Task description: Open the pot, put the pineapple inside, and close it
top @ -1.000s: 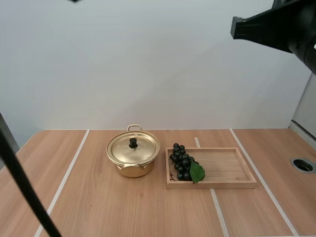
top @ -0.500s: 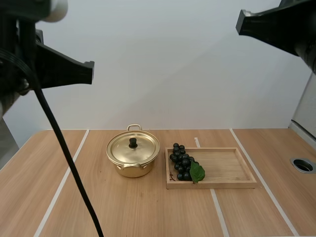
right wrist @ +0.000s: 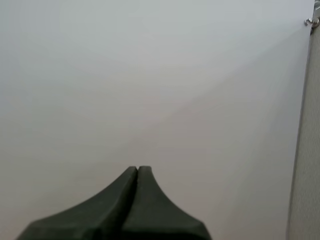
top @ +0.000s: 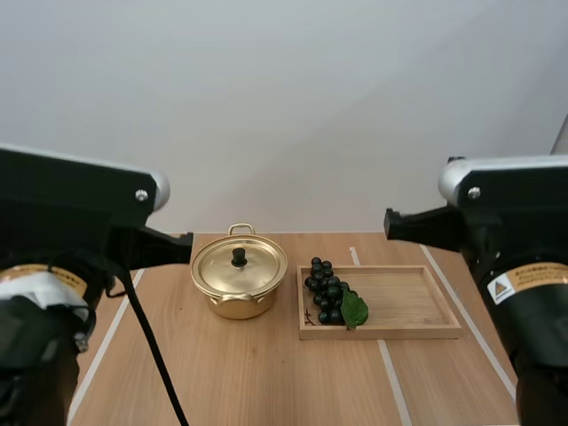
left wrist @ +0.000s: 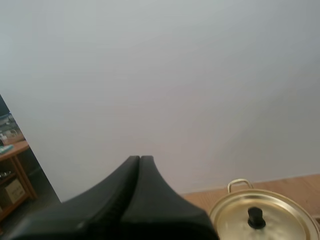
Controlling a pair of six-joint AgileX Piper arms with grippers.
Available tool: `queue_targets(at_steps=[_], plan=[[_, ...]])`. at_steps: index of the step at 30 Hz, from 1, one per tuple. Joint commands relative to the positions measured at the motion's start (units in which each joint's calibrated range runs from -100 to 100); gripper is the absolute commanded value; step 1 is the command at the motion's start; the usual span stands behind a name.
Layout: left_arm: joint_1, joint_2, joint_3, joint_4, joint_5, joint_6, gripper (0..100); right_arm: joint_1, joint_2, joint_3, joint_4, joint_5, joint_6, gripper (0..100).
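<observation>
At the far left, my left pincer [left wrist: 139, 161] is clenched on nothing, its two fingers pressed together into one dark wedge. It hangs high above the worktop [top: 222, 382], to the left of the pot [top: 240, 282] and well clear of it, pointing forward at the back wall. The pot is gold-coloured and stands near the middle of the worktop. Its lid [top: 253, 266] is seated flat, with a small black knob [top: 239, 257] upright at the centre.

Just to the right of the pot lies a wooden tray [top: 408, 306]; the two are close but apart. A bunch of dark grapes [top: 327, 293] with a green leaf [top: 355, 310] rests in the tray's left end, the end nearest the pot, and the other end is bare wood. The fruit here is grapes, not the pineapple the task speaks of, so I take them for the thing to go in.

At the right, my right pincer [right wrist: 137, 171] is likewise clenched and empty, held high on the tray's side of the worktop and aimed forward at the back wall.

As I judge it, nothing of the task is done: the lid is on and the fruit lies in the tray. The step in hand is the approach to the lid. Next, the left pincer needs to part its fingers, come down right over the knob, close on it and lift straight up, so that the pot does not slide.
</observation>
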Motion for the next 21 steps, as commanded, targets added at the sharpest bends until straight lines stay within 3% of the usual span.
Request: queue_targets(at_steps=[1,6,13,21], plan=[[0.18,-2.79,7.46,0.40,-8.87,-1.10,0,0.20,-1.62,4.22,-0.70,-1.45,-0.69,0],[0.03,-4.84,18.85,0.40,-18.78,-0.99,0,0.20,-1.62,11.92,-0.87,-0.86,-0.69,0],[-1.12,-4.84,26.24,0.40,-19.62,0.20,0,-0.11,-1.62,18.59,-0.89,-1.63,-0.69,0],[-1.28,-4.84,26.41,0.27,-13.08,-2.08,0,-0.74,-1.62,18.59,0.41,13.76,-0.35,0]])
